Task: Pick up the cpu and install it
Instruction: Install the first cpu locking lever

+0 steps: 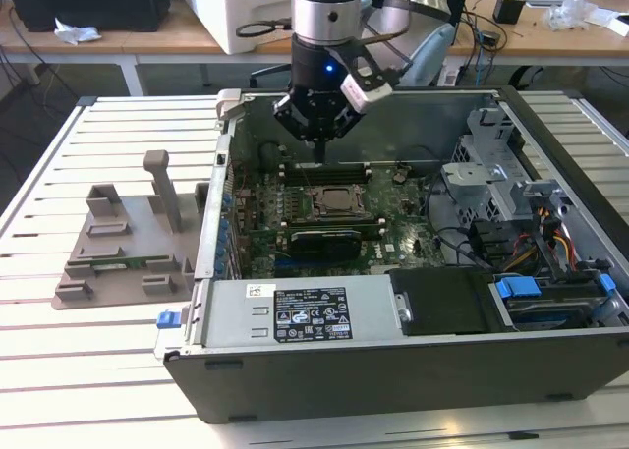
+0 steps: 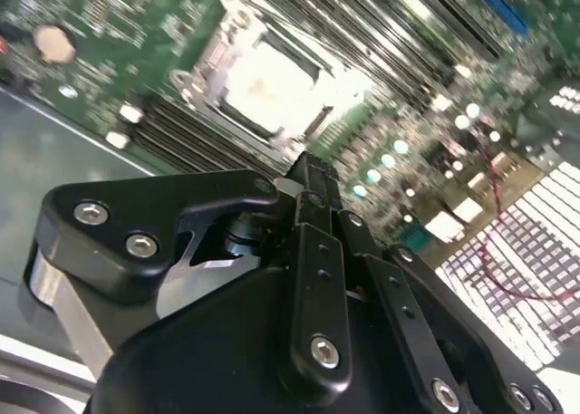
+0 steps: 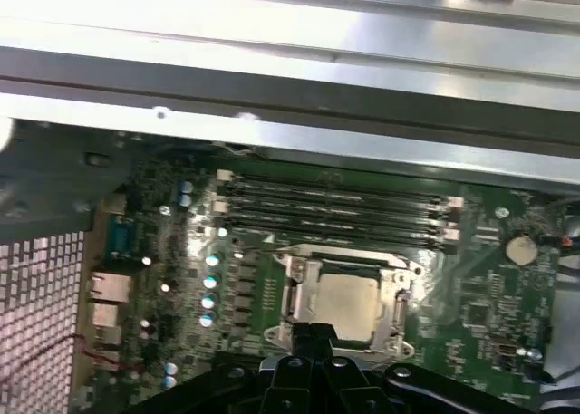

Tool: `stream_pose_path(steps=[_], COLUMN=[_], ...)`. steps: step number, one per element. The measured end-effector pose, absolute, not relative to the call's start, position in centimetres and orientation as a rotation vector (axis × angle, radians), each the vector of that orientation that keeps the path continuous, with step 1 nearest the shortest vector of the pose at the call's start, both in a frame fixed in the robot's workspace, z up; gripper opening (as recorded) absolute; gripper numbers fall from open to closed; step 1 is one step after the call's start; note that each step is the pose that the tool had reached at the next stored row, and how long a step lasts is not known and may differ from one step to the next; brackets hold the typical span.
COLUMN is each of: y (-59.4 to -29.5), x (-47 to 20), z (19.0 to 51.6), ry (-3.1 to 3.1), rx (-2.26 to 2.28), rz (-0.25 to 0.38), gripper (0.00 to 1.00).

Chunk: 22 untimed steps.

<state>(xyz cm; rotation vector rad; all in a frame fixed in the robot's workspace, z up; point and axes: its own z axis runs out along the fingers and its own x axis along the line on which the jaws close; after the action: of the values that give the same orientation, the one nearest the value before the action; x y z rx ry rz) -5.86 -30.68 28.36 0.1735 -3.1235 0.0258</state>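
On the exterior view's left, a grey plastic holder tray (image 1: 123, 257) with upright posts sits on the white slatted metal table (image 1: 59, 370), just beside the open black computer case (image 1: 413, 370). Lying along the case's near edge is a grey power supply box (image 1: 295, 311) with a printed label, and to its right a black drive bay with blue clips (image 1: 518, 290).

Inside the case lies the green motherboard (image 1: 393, 235) (image 3: 471, 296). At its middle is the black and metal rectangular socket frame (image 1: 339, 203) (image 3: 294, 296), and within it rests the cpu (image 1: 341, 201) (image 3: 349, 301) (image 2: 272, 79), a small flat square chip with a shiny silver-grey top, lying flat and seated in the frame. On the far side of the socket run the dark memory slots (image 3: 335, 210); on its near side, in the exterior view, run more dark memory slots (image 1: 319, 241).

The silver and black robot arm (image 1: 322, 17) comes down from above over the middle of the case. Its black gripper (image 1: 320, 149) (image 2: 313, 174) (image 3: 313, 337) hangs just above the far edge of the socket, apart from the chip and holding nothing. In both wrist views the fingertips are pressed together into one narrow black tip that points toward the socket.

Toward the exterior view's right, a grey metal drive cage (image 1: 491, 174) fills the case's far corner, with coloured cables (image 1: 550, 243) below it.
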Motion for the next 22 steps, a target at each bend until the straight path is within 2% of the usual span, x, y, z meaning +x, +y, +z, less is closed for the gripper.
stream_pose_path(steps=[8, 22], y=[-28.3, -28.1], x=[-9.8, -8.6], z=[27.6, 26.5], ry=[-3.124, -3.124], rx=[0.173, 0.174], rz=[0.004, 0.004], gripper=[0.11, 0.11])
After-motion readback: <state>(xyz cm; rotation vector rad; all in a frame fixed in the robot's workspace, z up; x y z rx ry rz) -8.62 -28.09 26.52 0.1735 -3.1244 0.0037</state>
